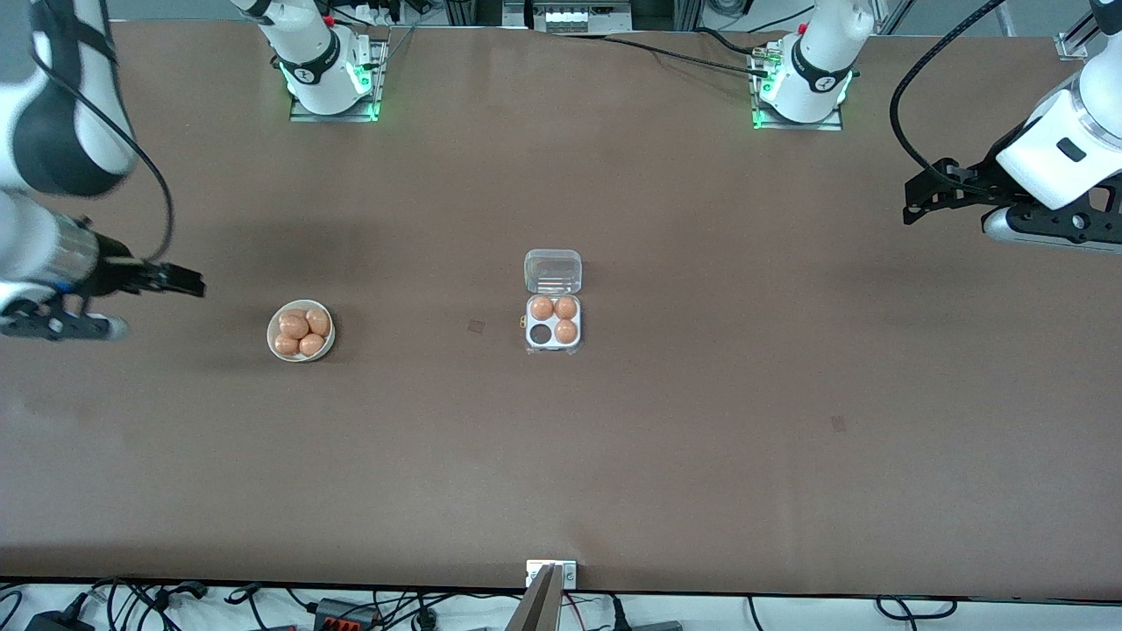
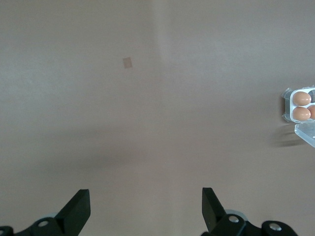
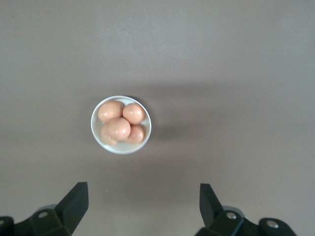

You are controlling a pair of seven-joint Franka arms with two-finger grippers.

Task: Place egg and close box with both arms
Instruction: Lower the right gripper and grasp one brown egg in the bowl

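Observation:
The box (image 1: pixel 553 321) sits mid-table, a white four-cell tray with its clear lid (image 1: pixel 553 271) lying open. It holds three orange-brown eggs (image 1: pixel 565 330), and one cell (image 1: pixel 540 334) is empty. Several more eggs (image 1: pixel 294 326) lie in a round white bowl (image 1: pixel 271 334) toward the right arm's end. My right gripper (image 1: pixel 181 281) is open and empty, in the air beside the bowl; the bowl (image 3: pixel 94 129) shows in its wrist view beyond the open gripper (image 3: pixel 143 199). My left gripper (image 1: pixel 917 200) is open and empty, high over bare table at the left arm's end. Its wrist view shows the open gripper (image 2: pixel 146 204) and the box's edge (image 2: pixel 290 94).
The brown table has two small square marks, one (image 1: pixel 476 326) between bowl and box and one (image 1: pixel 839 423) nearer the front camera. The arm bases (image 1: pixel 329 79) (image 1: pixel 802 83) stand along the table's edge farthest from the front camera. A metal bracket (image 1: pixel 550 574) sits at the nearest edge.

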